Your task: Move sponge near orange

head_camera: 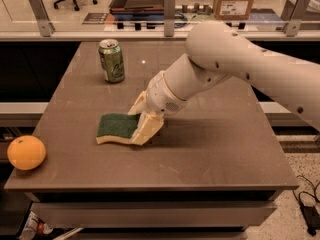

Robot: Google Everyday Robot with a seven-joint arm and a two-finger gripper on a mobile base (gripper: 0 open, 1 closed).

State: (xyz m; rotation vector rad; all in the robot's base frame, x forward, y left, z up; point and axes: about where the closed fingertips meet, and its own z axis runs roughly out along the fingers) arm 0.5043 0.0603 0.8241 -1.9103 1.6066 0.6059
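The sponge [116, 126], dark green on top with pale yellow foam below, lies on the brown table [215, 149] near its middle. My gripper [143, 119] reaches down from the white arm [240, 59] at the right, and its cream fingers [148, 128] straddle the sponge's right end and are opening. The sponge still rests on the table top. The orange [26, 152] sits at the table's front left corner, well to the left of the sponge.
A green drink can [111, 60] stands upright at the back left of the table. A glass-railed ledge [100, 31] runs behind the table. Cables [307, 199] lie on the floor at the right.
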